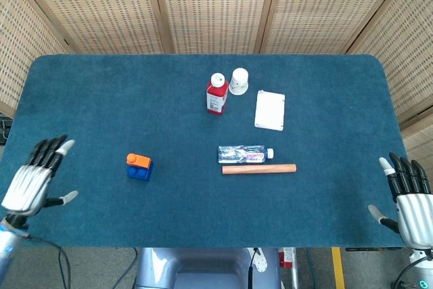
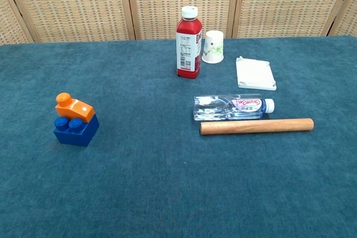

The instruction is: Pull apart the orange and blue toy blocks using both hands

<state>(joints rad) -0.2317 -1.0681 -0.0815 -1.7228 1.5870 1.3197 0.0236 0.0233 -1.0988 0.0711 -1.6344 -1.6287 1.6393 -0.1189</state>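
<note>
An orange block (image 1: 139, 160) (image 2: 74, 107) is stuck on top of a blue block (image 1: 140, 170) (image 2: 77, 129) on the left half of the table. In the head view my left hand (image 1: 35, 178) hovers over the table's front left, fingers spread, holding nothing, well to the left of the blocks. My right hand (image 1: 408, 197) stays at the front right edge, fingers apart and empty, far from the blocks. The chest view shows neither hand.
A red drink bottle (image 1: 216, 94) and a white paper cup (image 1: 238, 80) stand at the back middle, with a white pad (image 1: 270, 109) to their right. A clear water bottle (image 1: 245, 154) and a wooden rod (image 1: 259, 168) lie mid-table. The cloth table edge (image 1: 203, 243) runs along the front.
</note>
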